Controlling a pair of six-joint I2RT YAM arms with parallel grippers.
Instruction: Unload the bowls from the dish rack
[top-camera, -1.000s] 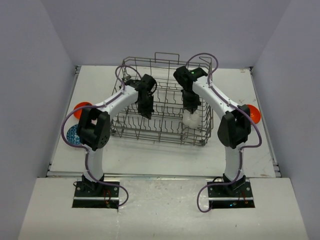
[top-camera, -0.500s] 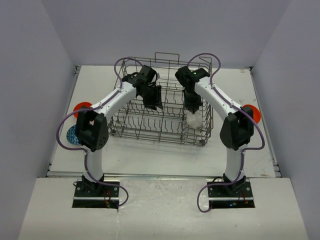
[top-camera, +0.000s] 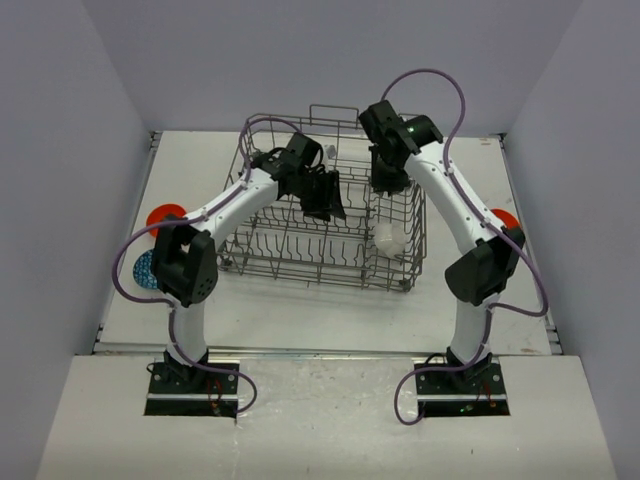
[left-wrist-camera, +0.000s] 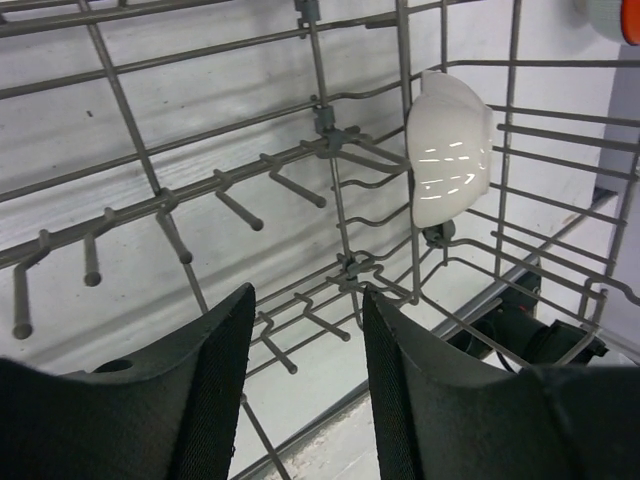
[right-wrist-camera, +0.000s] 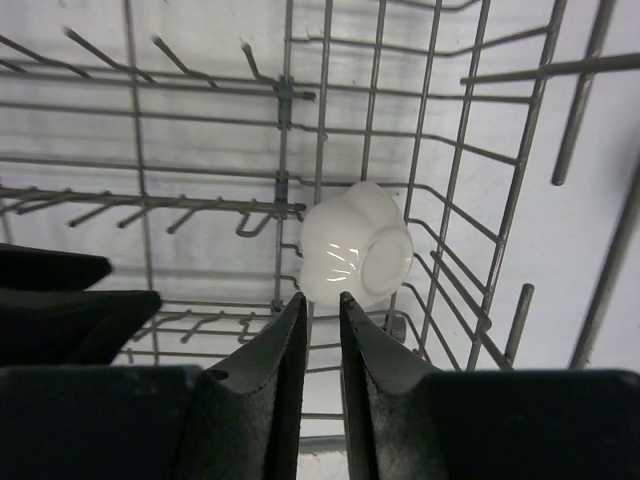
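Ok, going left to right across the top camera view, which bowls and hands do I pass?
left orange bowl → left hand → white bowl and right hand → right orange bowl

place: lab test cell | evidence: bare grey walls (top-camera: 330, 60), white table (top-camera: 300, 310)

A white table (top-camera: 300, 310) stands enclosed by plain grey walls (top-camera: 330, 60).

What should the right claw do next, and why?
Probably open the right claw wider and lower it onto the white bowl: the claw is empty and barely parted, and the bowl rests in the dish rack just beyond it.
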